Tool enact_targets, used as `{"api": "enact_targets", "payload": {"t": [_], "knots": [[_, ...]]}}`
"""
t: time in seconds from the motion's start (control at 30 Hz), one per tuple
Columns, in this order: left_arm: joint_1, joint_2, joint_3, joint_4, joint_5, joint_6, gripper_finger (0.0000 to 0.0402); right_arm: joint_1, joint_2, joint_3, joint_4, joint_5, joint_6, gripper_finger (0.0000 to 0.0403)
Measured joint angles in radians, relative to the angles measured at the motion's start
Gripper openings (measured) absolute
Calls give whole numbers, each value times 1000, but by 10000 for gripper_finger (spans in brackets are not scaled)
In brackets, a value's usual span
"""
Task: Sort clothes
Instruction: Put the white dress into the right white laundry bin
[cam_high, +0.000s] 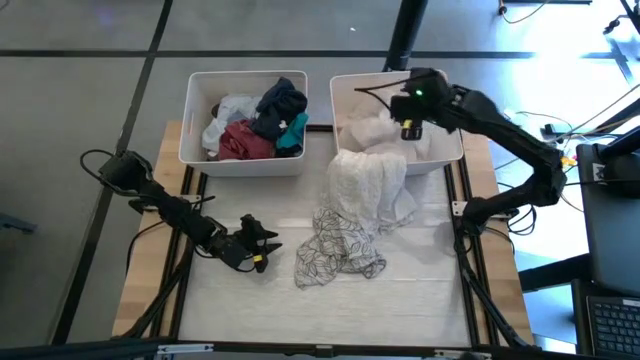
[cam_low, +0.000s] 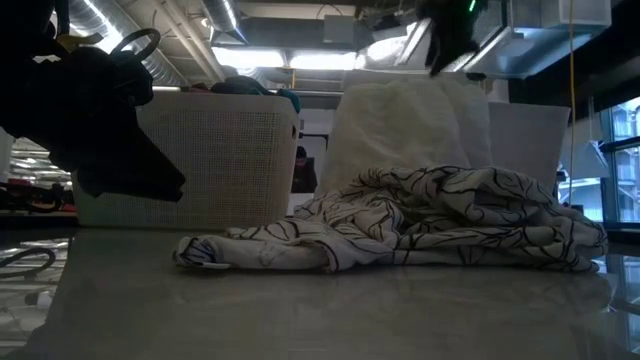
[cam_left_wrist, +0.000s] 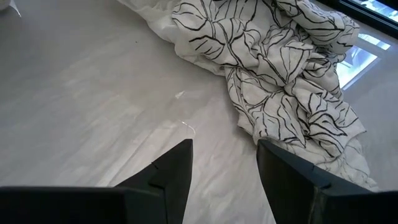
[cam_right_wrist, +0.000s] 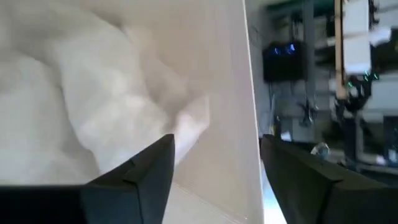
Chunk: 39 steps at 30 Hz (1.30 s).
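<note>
A black-patterned white garment (cam_high: 345, 235) lies on the table, its upper part draped over the near rim of the right white bin (cam_high: 445, 150); it also shows in the left wrist view (cam_left_wrist: 286, 62) and the low view (cam_low: 430, 225). White cloth (cam_right_wrist: 74, 106) lies in that bin. The left bin (cam_high: 195, 150) holds maroon, dark, teal and light clothes (cam_high: 255, 125). My left gripper (cam_high: 268, 250) is open and empty, low over the table just left of the patterned garment. My right gripper (cam_high: 410, 130) is open and empty above the right bin.
The two white bins stand side by side at the table's far edge. Bare table surface (cam_high: 330, 310) lies near the front edge. A black frame rail (cam_high: 465, 250) runs along the table's right side.
</note>
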Motion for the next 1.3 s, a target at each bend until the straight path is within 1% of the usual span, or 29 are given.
{"api": "enact_targets", "payload": {"t": [0.13,0.2,0.3,0.4,0.5,0.6,0.67,0.77,0.87,1.0,1.07,1.13,1.17,1.23,1.3], "knots": [[0,0,0,0,0,2,169,132,-64,82,-162,-88,136,251],[0,0,0,0,0,3,169,217,-109,79,-217,-151,221,253],[0,0,0,0,0,13,169,361,-186,24,-272,-201,342,253],[0,0,0,0,0,13,169,525,-273,-94,-270,-207,481,253],[0,0,0,0,0,13,169,672,-356,-249,-224,-172,633,253],[0,0,0,0,0,12,169,782,-424,-417,-189,-113,765,253],[0,0,0,0,0,12,169,832,-458,-527,-172,-66,840,253],[0,0,0,0,-4,11,169,870,-489,-679,-141,25,905,253],[0,0,0,0,-8,10,169,871,-494,-813,-62,159,930,253],[1,0,0,0,-9,10,169,871,-489,-973,136,403,931,253],[1,0,0,0,-9,10,169,860,-484,-1042,236,470,924,253],[1,0,0,0,-9,10,169,830,-472,-1098,350,480,889,253],[1,0,0,0,-9,10,169,815,-466,-1122,414,469,866,253],[2,0,0,0,-9,10,169,784,-449,-1163,552,415,801,253],[3,0,0,1,-9,10,169,758,-425,-1188,713,337,715,253]]}}
